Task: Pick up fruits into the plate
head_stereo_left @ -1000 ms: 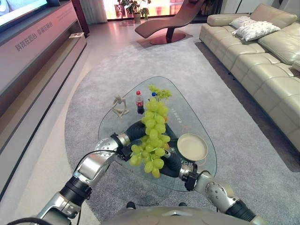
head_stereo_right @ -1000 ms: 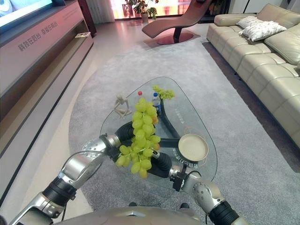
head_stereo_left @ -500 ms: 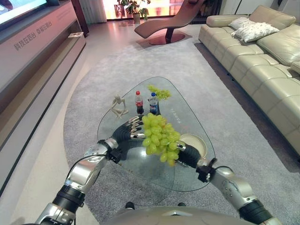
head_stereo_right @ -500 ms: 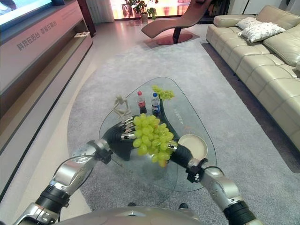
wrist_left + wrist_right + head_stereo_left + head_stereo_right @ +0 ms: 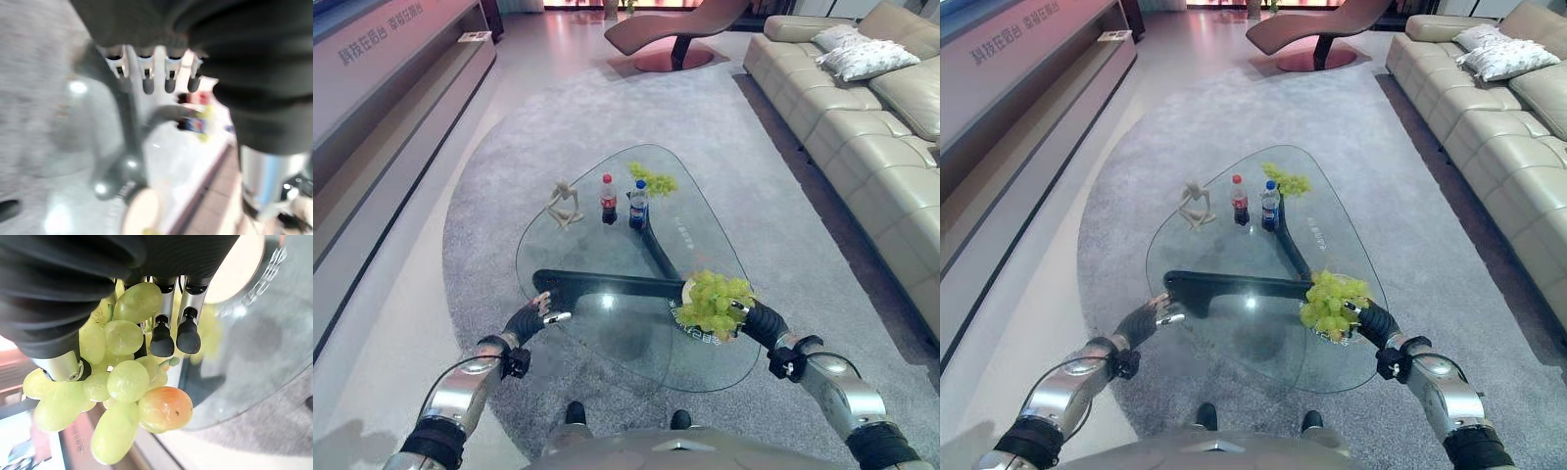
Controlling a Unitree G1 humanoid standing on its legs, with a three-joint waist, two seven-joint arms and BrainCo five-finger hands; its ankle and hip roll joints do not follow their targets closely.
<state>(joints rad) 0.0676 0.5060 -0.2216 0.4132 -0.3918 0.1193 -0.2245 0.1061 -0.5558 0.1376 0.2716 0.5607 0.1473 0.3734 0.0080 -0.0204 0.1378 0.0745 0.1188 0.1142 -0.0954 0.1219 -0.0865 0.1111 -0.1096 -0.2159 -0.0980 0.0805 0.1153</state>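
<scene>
Grapes, a full bunch of pale green ones (image 5: 713,303) with one reddish berry visible in the right wrist view, are held in the right hand (image 5: 756,322), whose dark-tipped fingers (image 5: 169,335) and thumb are curled round the stem and upper berries. The bunch is now hung directly over the round cream plate (image 5: 688,288) at the right edge of the glass surface (image 5: 607,323), so that most of the plate is hidden beneath it; whether the lowest berries are already resting on the plate cannot be told.

A second ago the bunch was carried high and close in front of the head camera, between both arms; half a second ago it had been lowered toward the middle of the surface with the left hand alongside it. Since then it has been carried to the right and down to the plate, and the left hand (image 5: 534,315) has been drawn back to the near left edge of the surface, its fingers straight and relaxed, nothing held. By this shift the transport is judged to be nearly finished: only the setting down and the letting go of the stem appear to remain.

Farther out on the surface, a second small cluster of green grapes (image 5: 653,181) is seen at the far edge, with two small bottles, one red-capped (image 5: 608,200) and one blue-capped (image 5: 637,205), and a pale figurine (image 5: 566,204) near it. That cluster is judged to be the next fruit to be fetched.
</scene>
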